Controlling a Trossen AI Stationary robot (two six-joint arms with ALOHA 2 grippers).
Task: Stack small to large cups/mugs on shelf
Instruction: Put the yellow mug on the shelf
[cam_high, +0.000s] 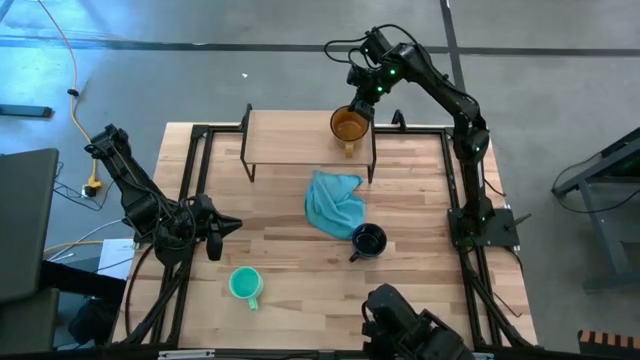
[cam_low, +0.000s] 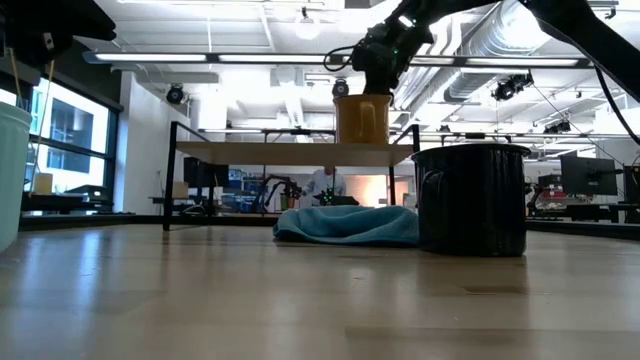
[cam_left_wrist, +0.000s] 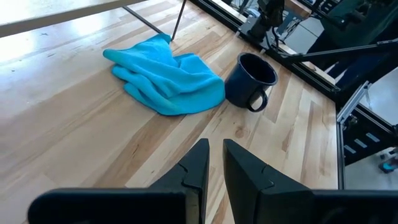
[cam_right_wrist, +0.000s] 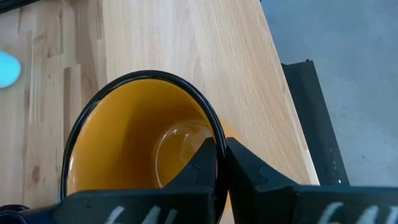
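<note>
The amber mug (cam_high: 348, 125) stood upright on the shelf (cam_high: 290, 138), at the shelf's right end about midway between its front and back edges, its handle pointing toward the tabletop side in the high view. The right gripper (cam_right_wrist: 221, 148) was directly over it, its two fingers nearly together and pinching the mug's dark rim, one finger inside the yellow bowl and one outside; in the low view the mug's base sat level on the board with the gripper (cam_low: 375, 60) bearing down from above. Below the shelf, on the table (cam_high: 300, 290), a crumpled light blue cloth (cam_high: 335, 203) lay just in front of the shelf's right legs. The dark navy mug (cam_high: 368, 241) stood upright just beside the cloth's near corner, its handle turned toward the front left. The small teal mug (cam_high: 244, 284) stood well apart from both, toward the table's front left, with its handle pointing to the front edge. The left gripper (cam_high: 222, 226) hovered above the table's left side, near the teal mug but clear of it, its fingers (cam_left_wrist: 199, 165) drawn close with only a narrow slit between them and nothing held.
</note>
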